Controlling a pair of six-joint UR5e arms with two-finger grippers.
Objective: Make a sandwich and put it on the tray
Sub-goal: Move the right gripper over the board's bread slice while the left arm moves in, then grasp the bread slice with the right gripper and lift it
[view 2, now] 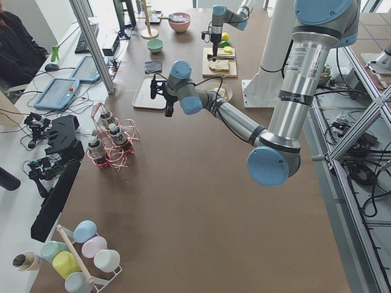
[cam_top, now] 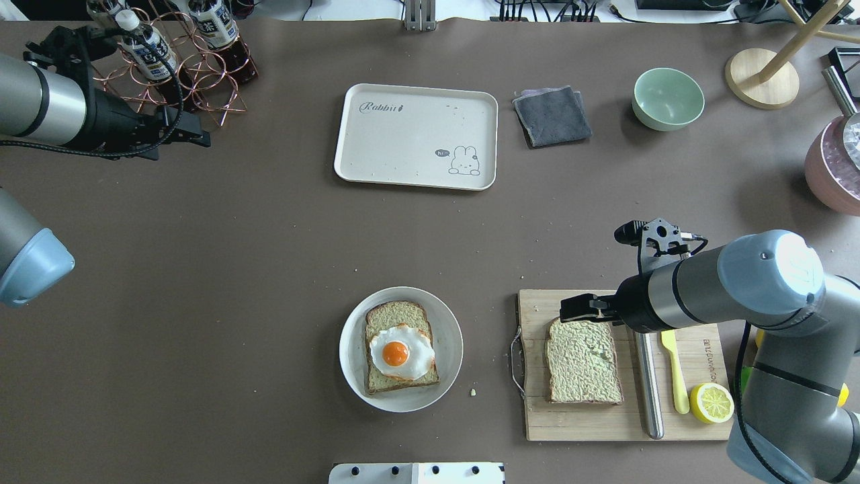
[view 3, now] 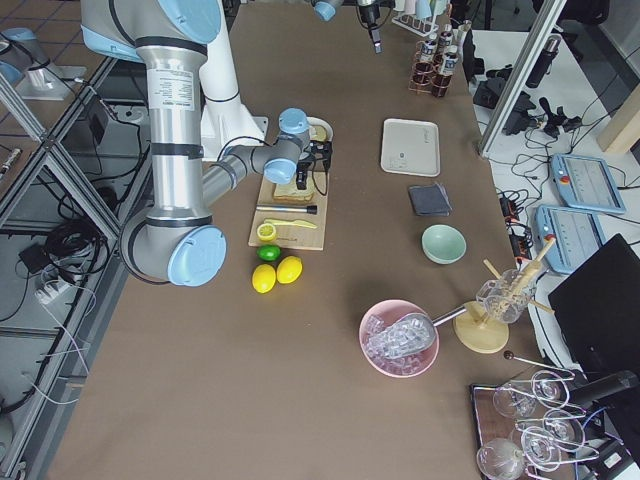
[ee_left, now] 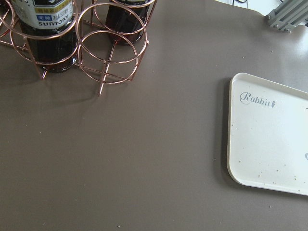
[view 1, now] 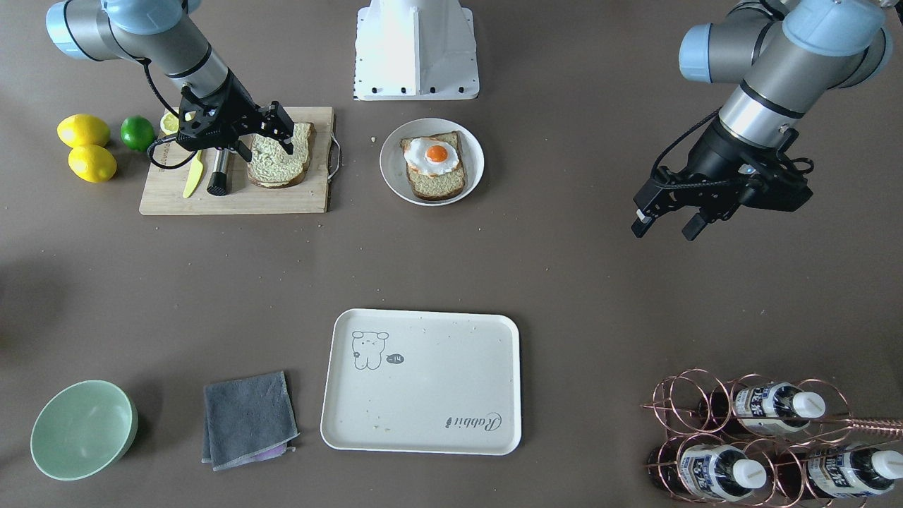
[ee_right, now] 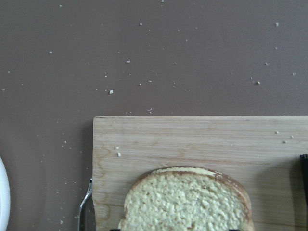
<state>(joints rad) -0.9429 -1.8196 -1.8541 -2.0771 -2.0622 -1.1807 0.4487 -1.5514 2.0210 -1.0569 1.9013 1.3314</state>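
roughly halfway | egg [view 1: 437,153] on first slice [view 1: 437,185], plate [view 1: 390,166] | second slice [view 1: 280,159] at plate-side end of board [view 1: 233,201], under spread right gripper [view 1: 271,137] | left gripper [view 1: 667,227] spread | you've stacking, tray [view 1: 423,423] move left

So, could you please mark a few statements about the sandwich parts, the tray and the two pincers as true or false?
1. The fried egg lies on a bread slice on the round plate. True.
2. The tray already holds bread. False: it holds only crumbs.
3. A second bread slice lies on the cutting board. True.
4. The left pincer grips a bottle. False: it is open and empty, apart from the bottles.
5. The right pincer is above the tray. False: it is at the second bread slice.
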